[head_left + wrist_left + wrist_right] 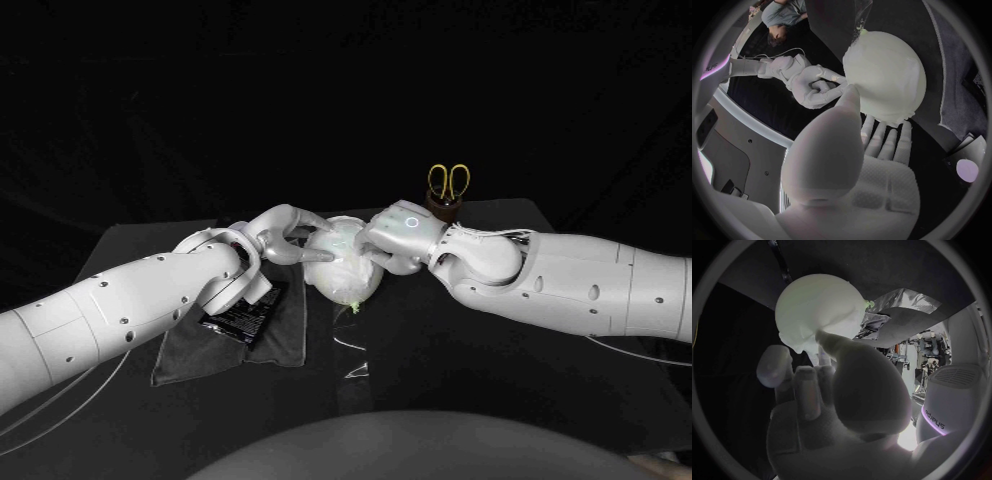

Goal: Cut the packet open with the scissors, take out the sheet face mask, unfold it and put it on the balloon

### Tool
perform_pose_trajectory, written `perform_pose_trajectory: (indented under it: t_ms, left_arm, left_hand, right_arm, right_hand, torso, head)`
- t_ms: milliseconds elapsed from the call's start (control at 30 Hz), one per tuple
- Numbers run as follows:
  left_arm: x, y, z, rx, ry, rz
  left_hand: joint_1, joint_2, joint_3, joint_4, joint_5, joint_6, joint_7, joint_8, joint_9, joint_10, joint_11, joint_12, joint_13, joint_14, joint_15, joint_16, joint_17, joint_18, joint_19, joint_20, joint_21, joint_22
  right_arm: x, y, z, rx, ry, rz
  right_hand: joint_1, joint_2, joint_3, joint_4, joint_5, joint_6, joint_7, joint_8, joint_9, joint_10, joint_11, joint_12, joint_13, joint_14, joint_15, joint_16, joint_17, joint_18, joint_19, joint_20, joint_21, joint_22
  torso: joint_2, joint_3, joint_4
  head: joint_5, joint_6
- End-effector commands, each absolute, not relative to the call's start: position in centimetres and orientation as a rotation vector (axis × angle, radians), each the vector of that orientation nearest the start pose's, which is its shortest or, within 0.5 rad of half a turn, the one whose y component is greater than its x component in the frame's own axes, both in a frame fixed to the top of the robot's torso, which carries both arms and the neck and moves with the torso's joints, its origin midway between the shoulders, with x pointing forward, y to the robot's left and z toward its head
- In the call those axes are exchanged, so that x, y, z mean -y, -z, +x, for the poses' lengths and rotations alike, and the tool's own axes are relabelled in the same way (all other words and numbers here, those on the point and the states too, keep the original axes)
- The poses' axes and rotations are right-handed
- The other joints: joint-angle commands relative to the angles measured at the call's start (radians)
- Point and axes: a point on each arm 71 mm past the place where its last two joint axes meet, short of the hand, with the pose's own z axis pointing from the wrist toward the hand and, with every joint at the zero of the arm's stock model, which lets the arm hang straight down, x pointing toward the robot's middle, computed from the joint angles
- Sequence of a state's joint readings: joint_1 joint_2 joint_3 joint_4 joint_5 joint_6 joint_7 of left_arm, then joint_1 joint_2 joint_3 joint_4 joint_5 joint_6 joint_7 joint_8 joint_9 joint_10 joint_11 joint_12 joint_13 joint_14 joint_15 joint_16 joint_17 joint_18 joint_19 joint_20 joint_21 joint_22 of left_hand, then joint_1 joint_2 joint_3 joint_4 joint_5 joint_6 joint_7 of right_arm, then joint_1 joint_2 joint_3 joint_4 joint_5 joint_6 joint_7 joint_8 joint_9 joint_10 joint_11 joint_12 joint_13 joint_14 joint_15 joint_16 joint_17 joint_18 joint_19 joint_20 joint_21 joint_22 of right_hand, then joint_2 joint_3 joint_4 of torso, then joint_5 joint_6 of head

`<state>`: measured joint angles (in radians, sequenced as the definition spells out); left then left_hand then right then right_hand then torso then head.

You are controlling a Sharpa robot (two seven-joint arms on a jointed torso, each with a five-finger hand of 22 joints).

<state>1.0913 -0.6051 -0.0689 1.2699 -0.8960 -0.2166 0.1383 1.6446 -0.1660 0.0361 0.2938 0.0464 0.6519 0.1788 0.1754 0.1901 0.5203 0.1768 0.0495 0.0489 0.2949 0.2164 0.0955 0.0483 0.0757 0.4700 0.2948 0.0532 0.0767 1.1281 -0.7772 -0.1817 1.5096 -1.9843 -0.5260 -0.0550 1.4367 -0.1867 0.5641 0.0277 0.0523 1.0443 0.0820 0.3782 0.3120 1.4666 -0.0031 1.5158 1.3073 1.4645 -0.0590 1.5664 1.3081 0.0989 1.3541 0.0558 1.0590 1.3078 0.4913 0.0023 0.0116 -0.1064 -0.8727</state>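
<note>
The balloon (pixel 346 275) sits mid-table between the 2 hands, the sheet mask (pixel 886 70) draped on it. The left hand (pixel 281 238) and right hand (pixel 389 240) touch it, the left part open, the right nearly closed; whether either pinches the mask, I cannot tell. Best to smooth the edges gently, pressing lightly

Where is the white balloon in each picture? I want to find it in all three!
Head view: the balloon is mid-table, between the left hand and the right hand.
Left wrist view: the balloon touches the left hand's thumb tip.
Right wrist view: the balloon lies against the right hand's thumb tip.
Shared landmark: the right hand, at the balloon in all three views.
</note>
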Motion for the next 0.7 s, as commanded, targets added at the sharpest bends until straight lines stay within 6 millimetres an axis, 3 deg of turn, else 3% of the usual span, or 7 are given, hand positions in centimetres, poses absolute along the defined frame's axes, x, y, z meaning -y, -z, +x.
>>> perform_pose_trajectory:
  t_ms: [33, 300, 700]
  left_arm:
    - [-14.0, 26.7, 49.2, -1.912, 1.12, -0.267]
    - [-14.1, 26.7, 49.2, -1.912, 1.119, -0.267]
    - [-14.2, 26.7, 49.2, -1.912, 1.115, -0.269]
  left_hand:
    - [0.0, 0.006, 0.007, -0.001, 0.002, 0.006, 0.03, 0.002, 0.001, -0.004, -0.002, -0.003, -0.001, 0.001, -0.003, -0.005, 0.0, -0.014, -0.006, -0.002, 0.0, -0.001]
    - [0.0, 0.006, 0.007, -0.001, 0.002, 0.006, 0.03, 0.002, 0.001, -0.004, -0.002, -0.003, -0.001, 0.001, -0.003, -0.005, 0.0, -0.014, -0.006, -0.002, 0.0, -0.001]
    - [0.0, 0.006, 0.007, -0.001, 0.002, 0.006, 0.03, 0.002, 0.001, -0.004, -0.002, -0.003, -0.001, 0.001, -0.003, -0.005, 0.0, -0.014, -0.006, -0.002, 0.0, -0.001]
  right_arm:
    - [15.8, 25.1, 43.6, -1.409, -0.579, -0.712]
    - [15.9, 24.8, 43.4, -1.38, -0.593, -0.7]
    - [16.9, 24.2, 42.3, -1.368, -0.6, -0.667]
  right_hand:
    - [-0.013, 0.005, -0.008, 0.001, -0.004, 0.018, 0.0, 0.009, 0.004, 0.066, 0.009, 0.008, 0.224, 0.106, 0.006, 0.004, 0.263, -0.008, 0.011, -0.001, 0.012, 0.142]
    - [-0.031, 0.018, -0.014, 0.016, -0.004, 0.063, -0.006, 0.031, 0.017, 0.078, -0.002, 0.022, 0.236, 0.106, 0.004, 0.004, 0.263, -0.014, 0.028, 0.0, 0.049, 0.151]
    - [-0.047, 0.027, -0.01, 0.023, -0.004, 0.064, -0.016, 0.045, 0.032, 0.086, -0.011, 0.032, 0.244, 0.106, -0.001, 0.004, 0.263, -0.016, 0.034, -0.003, 0.062, 0.153]
  torso:
    - [0.0, 0.0007, -0.0005]
    - [0.0, 0.0008, -0.0005]
    - [-0.001, 0.0009, -0.0008]
  head:
    - [-0.002, 0.0]
    - [-0.002, 0.0]
    - [0.0, 0.0]
